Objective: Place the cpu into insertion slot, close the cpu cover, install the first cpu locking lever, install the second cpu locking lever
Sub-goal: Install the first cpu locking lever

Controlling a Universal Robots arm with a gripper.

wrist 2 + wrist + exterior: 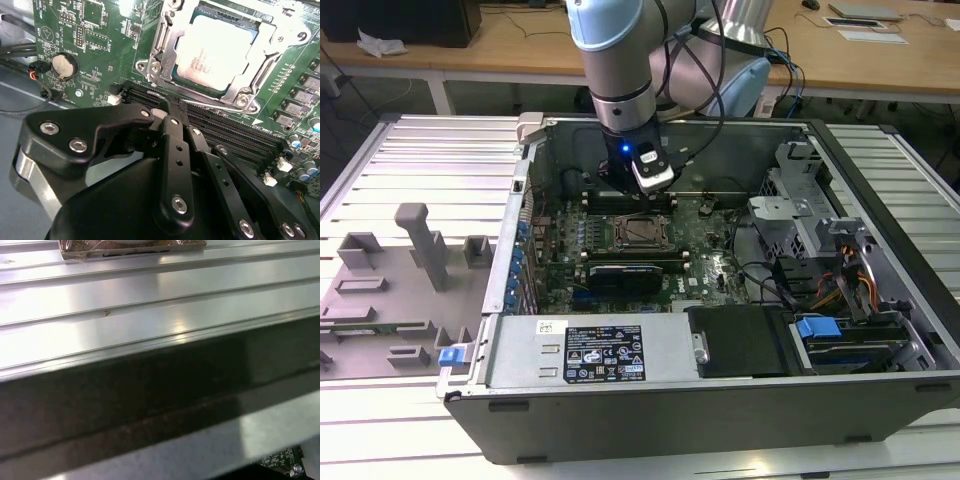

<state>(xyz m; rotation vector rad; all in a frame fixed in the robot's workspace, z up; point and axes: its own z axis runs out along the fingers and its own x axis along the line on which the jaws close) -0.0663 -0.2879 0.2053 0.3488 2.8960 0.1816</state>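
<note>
The pincer (169,107) has its two black fingers drawn together, and nothing shows between them. Its tip hangs low over the long dark memory slots (225,131) of the motherboard (100,30).

The cpu (215,52) lies just ahead of the fingertips. It sits flat in its socket with its pale metal top facing up. The cpu cover (167,45) appears to lie down around it, and the chip shows through the cut-out centre. Seating the chip and closing the cover therefore look done, and the work in hand seems to be the locking levers.

A thin bright bar (210,103) runs along the socket edge nearest the pincer. I cannot tell whether it is a lever or whether it is latched.

In the exterior view the arm stands inside the open computer case (720,420), with the socket (642,232) just off the pincer's tip.

To do this step well, the closed tip should probably press only on the lever's free end. It should push steadily down and sideways under the catch. It should keep off the chip's top and off the small parts beside the slots, since a slip there could scratch the board.
</note>
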